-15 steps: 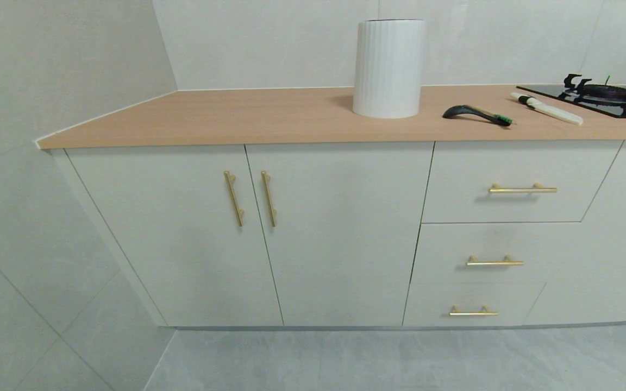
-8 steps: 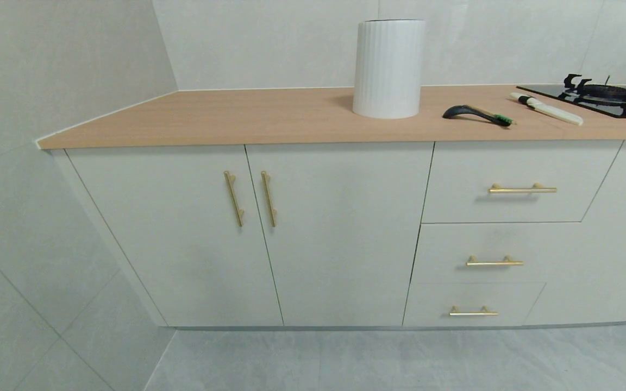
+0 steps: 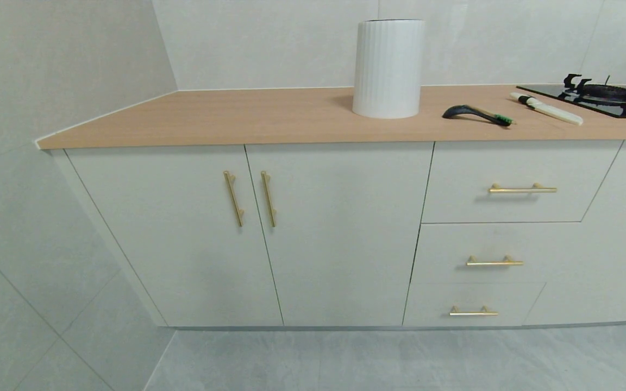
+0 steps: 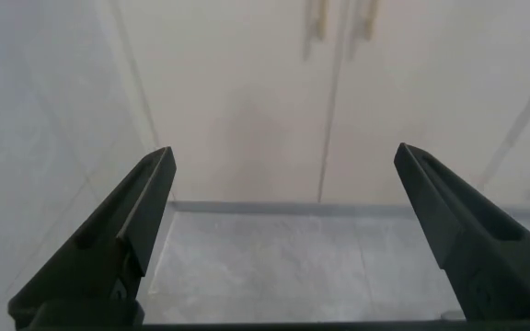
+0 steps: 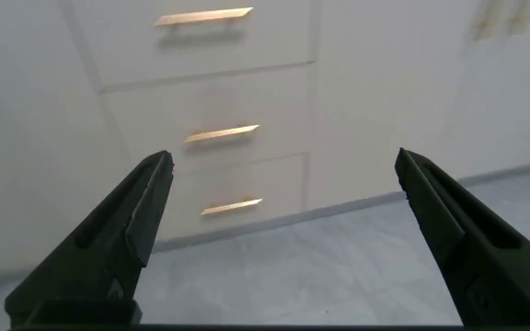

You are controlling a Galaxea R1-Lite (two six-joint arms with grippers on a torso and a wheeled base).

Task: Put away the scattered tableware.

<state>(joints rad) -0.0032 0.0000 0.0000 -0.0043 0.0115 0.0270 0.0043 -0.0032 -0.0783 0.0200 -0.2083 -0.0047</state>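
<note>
On the wooden countertop [image 3: 237,117] lie a black spoon-like utensil [image 3: 476,114] and a white-sheathed knife [image 3: 546,108], both to the right of a tall white ribbed cylinder holder [image 3: 387,68]. My left gripper [image 4: 283,211] is open and empty, held low near the floor facing the cabinet doors. My right gripper [image 5: 283,211] is also open and empty, held low facing the drawers [image 5: 210,138].
A black gas stove [image 3: 606,95] sits at the counter's far right. Below are two cabinet doors with gold handles [image 3: 250,198] and three drawers with gold handles [image 3: 522,189]. A tiled wall closes the left side; grey floor [image 3: 400,358] lies in front.
A dark object at the bottom left corner of the head view one second ago is gone. Everything on the counter stays put.
</note>
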